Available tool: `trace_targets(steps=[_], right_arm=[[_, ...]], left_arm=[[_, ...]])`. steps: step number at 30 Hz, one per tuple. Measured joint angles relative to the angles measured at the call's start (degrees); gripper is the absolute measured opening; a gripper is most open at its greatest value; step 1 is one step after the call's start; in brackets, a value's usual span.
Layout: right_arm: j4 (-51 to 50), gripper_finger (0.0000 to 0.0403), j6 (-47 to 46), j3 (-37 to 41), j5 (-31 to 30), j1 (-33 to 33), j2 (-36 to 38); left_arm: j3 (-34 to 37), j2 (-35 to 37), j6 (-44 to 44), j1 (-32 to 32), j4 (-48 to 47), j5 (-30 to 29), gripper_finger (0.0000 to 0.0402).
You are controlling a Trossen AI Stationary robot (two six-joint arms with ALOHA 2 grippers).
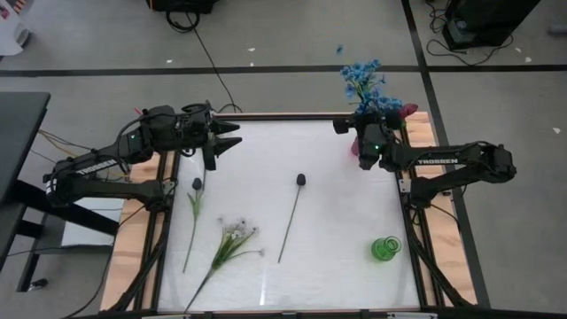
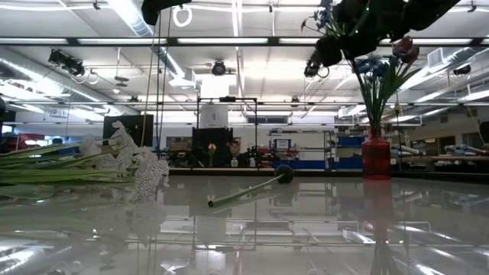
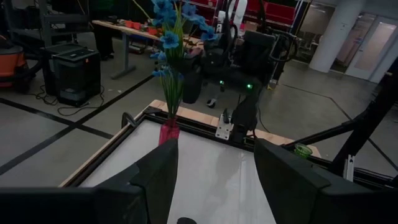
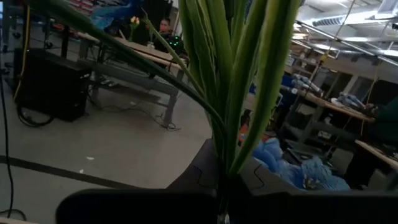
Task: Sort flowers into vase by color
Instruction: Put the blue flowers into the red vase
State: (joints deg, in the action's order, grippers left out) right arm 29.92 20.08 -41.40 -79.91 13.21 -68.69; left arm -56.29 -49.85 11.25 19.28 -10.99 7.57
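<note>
A red vase (image 1: 356, 143) stands at the table's far right with blue flowers (image 1: 363, 84) and a red-pink bud (image 2: 405, 50) rising from it. My right gripper (image 4: 227, 186) is shut on their green stems above the vase (image 2: 376, 156). My left gripper (image 1: 226, 137) hangs open at the far left, pointing level toward the vase, touching nothing. Two dark-bud flowers (image 1: 301, 180) (image 1: 196, 184) and a white cluster (image 1: 235, 235) lie flat on the table. A green vase (image 1: 385, 248) stands near right. My right gripper pinches a bundle of green stems and leaves (image 4: 231, 158) between its two fingers, above the red vase's mouth. The fingers come level from the table's right side and lie across the stems. The stems stand upright, with their lower ends in the vase (image 3: 169, 130).
The table's middle and near strip lie between the lying flowers and the green vase (image 3: 303, 149). Wooden rails and black frame bars (image 1: 412, 190) run along the left and right edges. Benches and shelves of the room show beyond the far edge.
</note>
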Motion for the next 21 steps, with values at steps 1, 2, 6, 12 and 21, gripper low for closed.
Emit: trace_targets(steps=[1,2,6,12,21], right_arm=[[0.0,0.0012,0.0,0.3,-0.1,-0.1,0.2],[0.0,0.0012,0.0,0.7,-0.2,-0.1,0.4],[0.0,0.0012,-2.6,2.8,0.0,0.0,0.5],[0.0,0.0012,-6.0,4.1,0.5,1.4,0.4],[0.0,0.0012,-4.6,4.1,3.9,4.3,0.4]], left_arm=[[0.0,0.0,0.0,0.0,0.0,0.0,0.0218],[0.0,0.0,0.0,0.0,0.0,0.0,0.0218],[0.0,0.0,0.0,0.0,0.0,0.0,0.0218],[0.0,0.0,0.0,0.0,0.0,0.0,0.0218],[0.0,0.0,0.0,0.0,0.0,0.0,0.0218]])
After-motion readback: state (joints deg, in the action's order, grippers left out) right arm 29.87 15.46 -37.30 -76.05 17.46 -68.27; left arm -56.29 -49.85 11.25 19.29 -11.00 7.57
